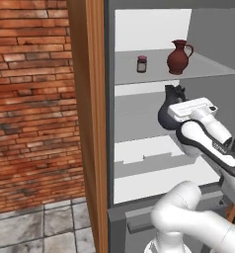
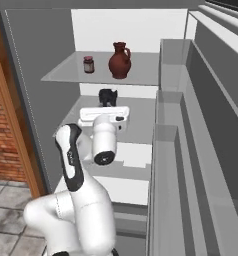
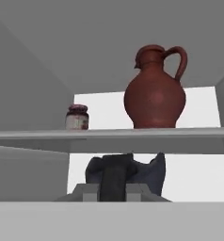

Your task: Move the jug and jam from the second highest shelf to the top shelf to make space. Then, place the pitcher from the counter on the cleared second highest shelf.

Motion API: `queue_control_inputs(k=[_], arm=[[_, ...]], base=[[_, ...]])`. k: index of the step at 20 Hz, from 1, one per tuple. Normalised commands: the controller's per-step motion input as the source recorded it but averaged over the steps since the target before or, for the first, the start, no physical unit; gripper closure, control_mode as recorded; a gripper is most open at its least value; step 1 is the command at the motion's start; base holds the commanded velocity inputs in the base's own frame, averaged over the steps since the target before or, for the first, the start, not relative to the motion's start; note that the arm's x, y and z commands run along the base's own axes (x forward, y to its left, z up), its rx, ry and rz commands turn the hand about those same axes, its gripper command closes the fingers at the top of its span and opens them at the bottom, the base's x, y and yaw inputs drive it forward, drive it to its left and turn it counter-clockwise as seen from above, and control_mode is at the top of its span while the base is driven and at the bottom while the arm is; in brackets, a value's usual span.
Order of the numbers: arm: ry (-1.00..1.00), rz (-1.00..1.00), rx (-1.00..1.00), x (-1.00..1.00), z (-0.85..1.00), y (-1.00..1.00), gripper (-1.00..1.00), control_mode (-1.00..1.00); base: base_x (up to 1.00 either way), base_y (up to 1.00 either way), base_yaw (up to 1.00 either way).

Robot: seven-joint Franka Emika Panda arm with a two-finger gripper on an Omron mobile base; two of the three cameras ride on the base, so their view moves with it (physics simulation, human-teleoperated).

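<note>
The top shelf (image 1: 208, 69) already carries the jug (image 1: 179, 58) and, to its left, the jam (image 1: 141, 63); below it, the second highest shelf (image 1: 134, 116) is where the pitcher (image 1: 170, 109) is, upright, directly ahead of the pincer (image 3: 115, 181); the pincer is pinching the pitcher, apparently by its handle; moving it farther in, setting it down and release look like what remains.
</note>
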Motion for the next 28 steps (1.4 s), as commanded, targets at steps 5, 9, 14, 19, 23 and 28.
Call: queue_control_inputs(k=[5,9,14,19,23,28], arm=[[-0.06,0.00,0.00,0.42,-0.33,0.00,1.00,-1.00],[0.00,0.00,0.00,0.38,-0.30,0.00,1.00,-1.00],[0.00,0.00,0.00,0.39,-0.23,0.00,1.00,-1.00],[0.00,0.00,0.00,0.45,-0.23,0.00,1.00,-1.00],[-0.08,0.00,0.00,0.50,-0.32,0.01,1.00,-1.00],[-0.17,0.00,0.00,0.40,-0.44,0.10,-1.00,-1.00]], base=[[0.00,0.00,0.00],[0.00,0.00,0.00],[0.00,0.00,0.00],[0.00,0.00,0.00],[0.00,0.00,0.00],[0.00,0.00,0.00]])
